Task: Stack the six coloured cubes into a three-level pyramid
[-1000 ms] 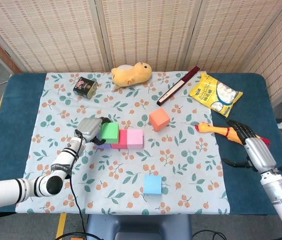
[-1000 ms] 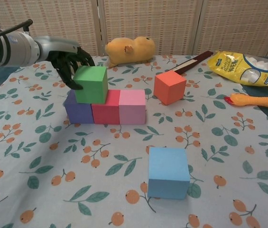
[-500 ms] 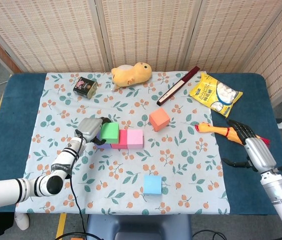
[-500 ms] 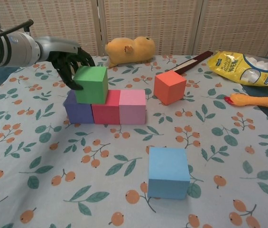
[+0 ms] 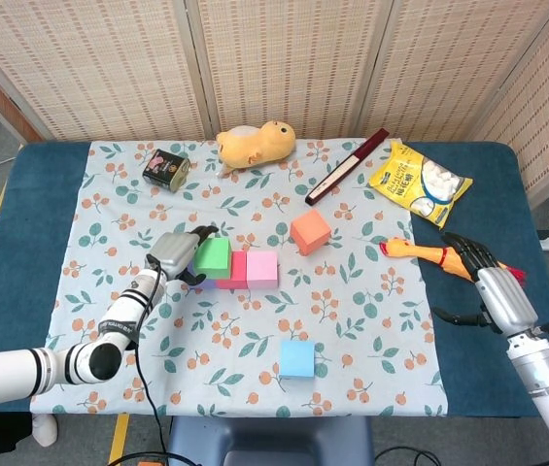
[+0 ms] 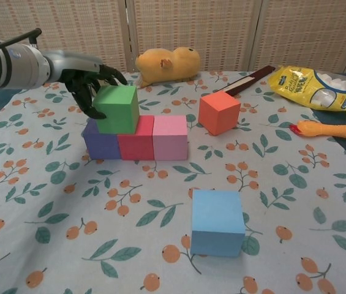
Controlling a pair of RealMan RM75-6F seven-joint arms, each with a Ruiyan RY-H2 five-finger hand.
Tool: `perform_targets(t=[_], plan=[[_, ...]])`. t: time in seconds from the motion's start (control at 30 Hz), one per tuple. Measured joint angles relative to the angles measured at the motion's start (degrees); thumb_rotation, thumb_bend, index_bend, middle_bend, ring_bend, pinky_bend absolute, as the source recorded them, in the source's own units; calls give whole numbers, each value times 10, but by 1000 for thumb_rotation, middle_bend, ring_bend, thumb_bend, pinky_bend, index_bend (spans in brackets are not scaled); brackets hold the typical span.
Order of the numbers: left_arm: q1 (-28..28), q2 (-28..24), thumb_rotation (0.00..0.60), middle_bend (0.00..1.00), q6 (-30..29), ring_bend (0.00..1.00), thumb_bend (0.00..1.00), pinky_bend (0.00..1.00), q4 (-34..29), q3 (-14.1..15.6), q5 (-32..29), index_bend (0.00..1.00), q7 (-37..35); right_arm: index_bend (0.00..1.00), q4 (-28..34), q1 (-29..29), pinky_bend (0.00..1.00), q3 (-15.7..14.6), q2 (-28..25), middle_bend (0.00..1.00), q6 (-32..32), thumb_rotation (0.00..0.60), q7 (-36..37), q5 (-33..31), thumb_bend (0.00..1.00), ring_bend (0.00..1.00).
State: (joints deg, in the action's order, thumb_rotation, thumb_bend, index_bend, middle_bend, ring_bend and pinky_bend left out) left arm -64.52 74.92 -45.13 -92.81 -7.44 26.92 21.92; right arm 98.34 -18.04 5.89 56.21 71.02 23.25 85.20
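The green cube (image 5: 213, 257) (image 6: 117, 108) sits on top of the purple cube (image 6: 101, 142) and the red cube (image 5: 234, 273) (image 6: 137, 139). The pink cube (image 5: 262, 269) (image 6: 171, 137) ends that row on the right. My left hand (image 5: 177, 254) (image 6: 86, 78) is letting go of the green cube from the left, thumb at the left edge of its front face and fingers curved behind its top edge. The orange cube (image 5: 310, 232) (image 6: 219, 112) stands alone behind and to the right of the row. The blue cube (image 5: 296, 358) (image 6: 217, 222) sits near the front. My right hand (image 5: 475, 264) lies open at the far right, holding nothing.
A yellow plush toy (image 5: 255, 144), a small tin (image 5: 165, 167), a dark red stick (image 5: 346, 166) and a snack bag (image 5: 420, 183) line the back. A rubber chicken (image 5: 420, 252) lies next to my right hand. The floral cloth (image 5: 371, 320) covers the table's middle.
My left hand's fingers have loosened a little around the green cube. The cubes and the right hand have not moved.
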Motion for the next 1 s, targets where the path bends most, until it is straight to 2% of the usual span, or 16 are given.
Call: perform_targets(t=[0.17, 0.33, 0.53, 0.73, 1.0], plan=[[0, -3, 600, 2, -3, 201, 327, 311, -5, 1, -3, 5, 2, 0, 0, 0, 45, 0, 0, 39, 0, 600, 0, 0, 83, 0], [12, -22, 600, 0, -16, 127, 327, 286, -31, 2, 0, 0, -4, 0, 1, -1, 45, 0, -3, 39, -2, 600, 2, 0, 84, 0], [72, -64, 600, 0, -77, 101, 328, 225, -66, 2, 64, 0, -49, 0, 1, -20, 46, 2, -10, 39, -32, 600, 11, 5, 84, 0], [159, -86, 600, 0, -166, 100, 327, 187, -66, 15, 151, 84, -95, 0, -7, -74, 48, 17, -10, 39, -103, 600, 17, 2, 84, 0], [260, -97, 600, 21, -242, 100, 325, 176, -44, 56, 251, 134, -135, 0, -47, -205, 47, 55, 30, 39, -263, 600, -26, -45, 84, 0]])
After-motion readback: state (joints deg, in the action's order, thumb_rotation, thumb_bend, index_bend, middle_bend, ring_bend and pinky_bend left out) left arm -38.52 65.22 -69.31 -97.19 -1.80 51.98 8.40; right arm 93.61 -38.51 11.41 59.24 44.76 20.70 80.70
